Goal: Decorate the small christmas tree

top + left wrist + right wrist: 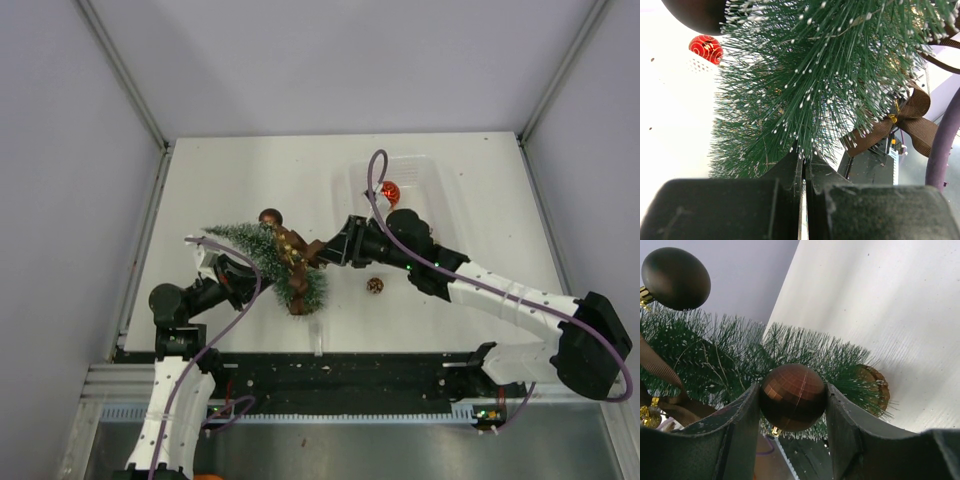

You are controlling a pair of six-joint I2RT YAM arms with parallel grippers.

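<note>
- Top external view: the small christmas tree is held tilted above the white table. Its tip points to the far left and its base sits nearer the arms.
- The left gripper reaches in from the left, against the upper part of the tree.
- The right gripper meets the tree from the right, near a brown ribbon bow in the branches.
- A dark matte bauble sits at the far edge of the tree.
- A small pine cone lies alone on the table, apart from the tree.
- A clear plastic tub stands behind the right arm with a red bauble inside.
- Left wrist view: the left gripper has its jaws pressed together, with no gap showing.
- Its tips are buried in the frosted bristles of the tree and seem to pinch a few strands, though the bristles hide the contact.
- The ribbon bow hangs to the right, and a purple cable runs past it.
- The red bauble shows at the upper left.
- Right wrist view: the right gripper clamps a faceted brown bauble between both fingers, right against the tree.
- The tree's wooden disc base shows at the right end.
- The dark matte bauble sits above the bristles at the upper left.
</note>
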